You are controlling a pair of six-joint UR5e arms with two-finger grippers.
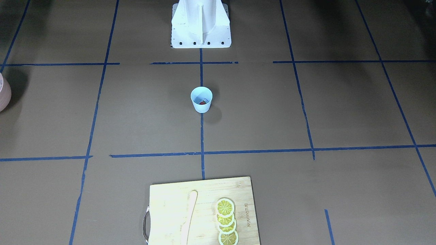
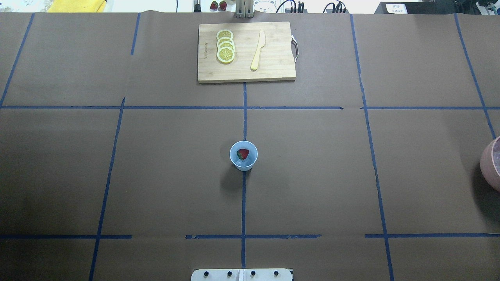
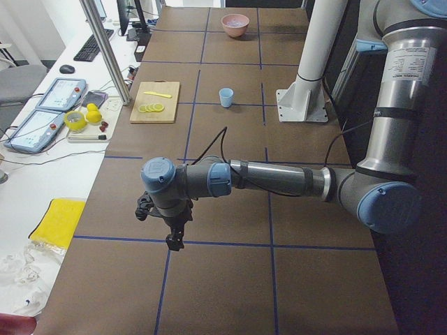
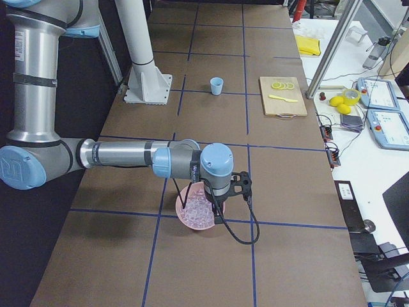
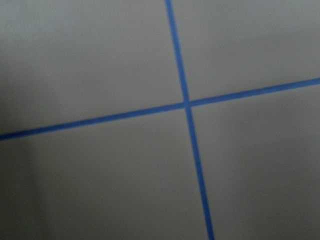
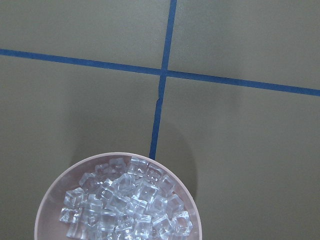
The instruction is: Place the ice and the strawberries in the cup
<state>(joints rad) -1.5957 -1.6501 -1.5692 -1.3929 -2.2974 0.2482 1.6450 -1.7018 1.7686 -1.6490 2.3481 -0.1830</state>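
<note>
The light-blue cup stands upright at the table's centre, on a blue tape line, also in the front view. A red strawberry lies inside it, beside a pale shape that may be ice. Several clear ice cubes fill a pink bowl at the table's right end. My right gripper hangs just over that bowl; I cannot tell whether it is open or shut. My left gripper hovers over bare table at the far left end, its state equally unclear.
A wooden cutting board at the far middle carries lemon slices and a pale knife. The robot's white base stands on the near side of the cup. Monitors and yellow items sit on a side desk.
</note>
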